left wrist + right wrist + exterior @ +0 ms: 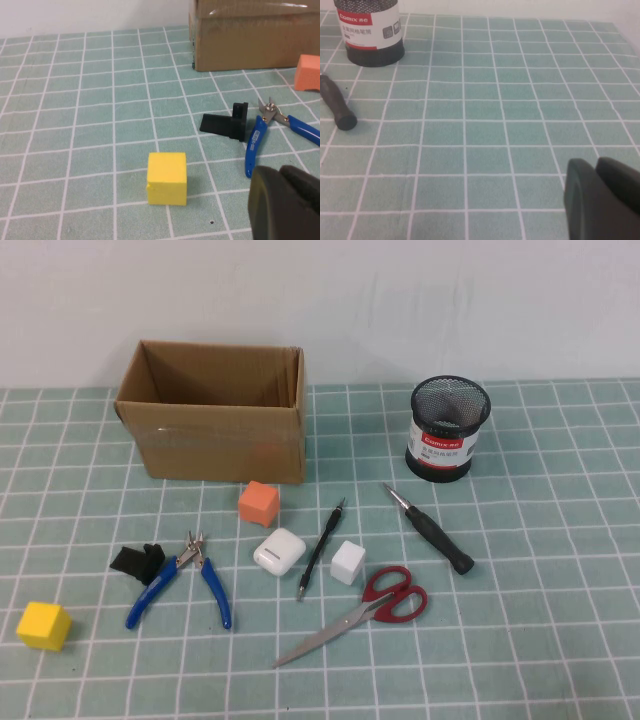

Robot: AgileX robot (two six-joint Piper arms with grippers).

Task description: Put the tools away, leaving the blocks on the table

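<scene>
On the teal grid table [560, 640] lie the tools: blue-handled pliers [192, 556], red-handled scissors [378, 607], a black-handled screwdriver [436, 533] and a thin black stick tool [320, 550]. The blocks are a yellow cube [44, 625], an orange cube [259, 503] and a white cube [348, 562]. Neither arm shows in the high view. My left gripper [279, 171] hovers shut and empty near the yellow cube [167, 178] and the pliers [255, 145]. Shut with nothing in it, my right gripper [596, 162] hangs over bare mat, well away from the screwdriver's handle [337, 107].
An open cardboard box [220, 445] stands at the back left, a black mesh pen cup [448, 430] at the back right. A white rounded case [279, 551] lies between the orange and white cubes. A small black lumpy thing [137, 562] sits beside the pliers.
</scene>
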